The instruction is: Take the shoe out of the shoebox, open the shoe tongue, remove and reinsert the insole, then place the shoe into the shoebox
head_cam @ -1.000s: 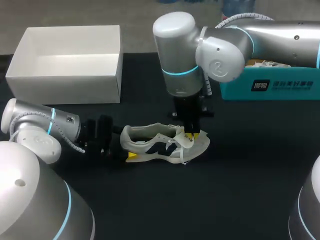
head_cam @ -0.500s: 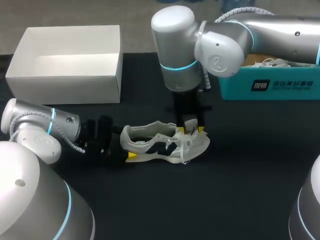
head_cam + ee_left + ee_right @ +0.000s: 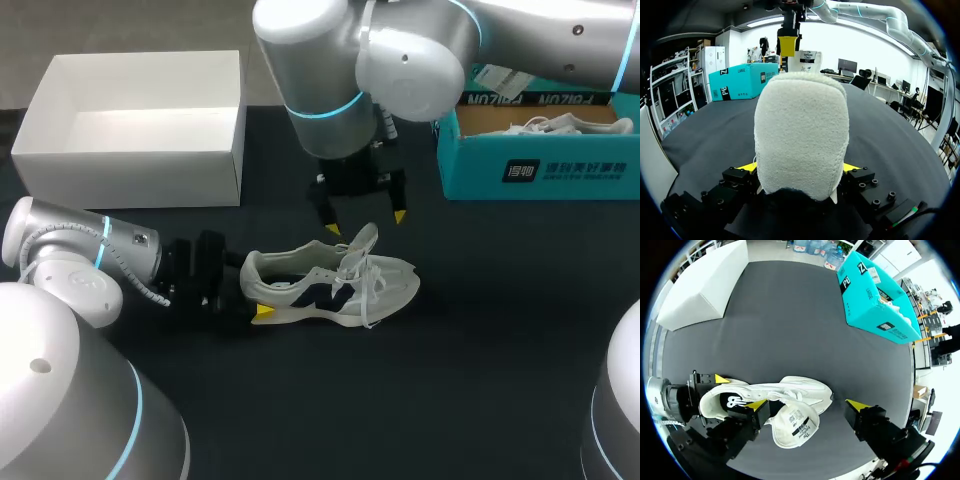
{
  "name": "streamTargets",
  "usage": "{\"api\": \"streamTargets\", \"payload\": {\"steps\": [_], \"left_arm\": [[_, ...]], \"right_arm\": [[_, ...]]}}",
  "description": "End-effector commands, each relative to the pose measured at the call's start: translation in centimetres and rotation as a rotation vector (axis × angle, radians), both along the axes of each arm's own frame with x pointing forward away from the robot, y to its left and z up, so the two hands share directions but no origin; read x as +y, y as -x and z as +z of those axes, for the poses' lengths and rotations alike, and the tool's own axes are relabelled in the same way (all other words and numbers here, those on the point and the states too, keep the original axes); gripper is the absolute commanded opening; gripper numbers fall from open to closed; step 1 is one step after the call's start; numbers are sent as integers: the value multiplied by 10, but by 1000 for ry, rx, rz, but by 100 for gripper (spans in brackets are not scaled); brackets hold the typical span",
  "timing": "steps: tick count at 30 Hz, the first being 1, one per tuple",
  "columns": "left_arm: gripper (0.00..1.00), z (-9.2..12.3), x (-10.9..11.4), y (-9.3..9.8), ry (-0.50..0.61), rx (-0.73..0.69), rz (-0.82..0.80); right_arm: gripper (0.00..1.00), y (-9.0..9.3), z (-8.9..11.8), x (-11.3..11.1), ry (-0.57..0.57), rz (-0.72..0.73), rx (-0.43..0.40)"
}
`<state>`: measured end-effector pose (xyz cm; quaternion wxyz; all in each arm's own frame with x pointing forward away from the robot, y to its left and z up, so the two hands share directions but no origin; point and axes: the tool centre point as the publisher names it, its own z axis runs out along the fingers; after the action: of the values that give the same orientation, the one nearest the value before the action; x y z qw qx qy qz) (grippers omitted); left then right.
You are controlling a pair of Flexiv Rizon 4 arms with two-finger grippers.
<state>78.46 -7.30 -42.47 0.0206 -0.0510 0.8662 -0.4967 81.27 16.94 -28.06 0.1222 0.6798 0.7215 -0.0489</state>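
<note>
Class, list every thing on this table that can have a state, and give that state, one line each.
shoe: upright on the table
tongue: lifted open
white shoebox: open, empty
teal box: open, second shoe inside
left gripper: shut on the shoe's heel
right gripper: open, above the shoe

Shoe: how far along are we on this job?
Done: shoe out on the table, tongue lifted. In hand: left gripper clamps the heel; right gripper hovers open above the tongue. Left: insole out and back in (none lies outside the shoe), then boxing; white box is empty.
</note>
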Motion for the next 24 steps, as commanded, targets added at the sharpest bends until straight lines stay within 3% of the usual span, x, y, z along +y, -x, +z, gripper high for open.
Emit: {"api": "streamTargets", "payload": {"steps": [1,4,10,24], "left_arm": [[0,-1,0,-1,-3,1,0],[0,-1,0,-1,-3,1,0],[0,-1,0,-1,-3,1,0],[0,-1,0,-1,-3,1,0]], "right_arm": [[100,-4,15,10,-52,300,-45],[100,-8,15,20,-113,512,-48],[100,-4,17,32,-170,728,-7],[100,-4,17,32,-170,728,-7]]}}
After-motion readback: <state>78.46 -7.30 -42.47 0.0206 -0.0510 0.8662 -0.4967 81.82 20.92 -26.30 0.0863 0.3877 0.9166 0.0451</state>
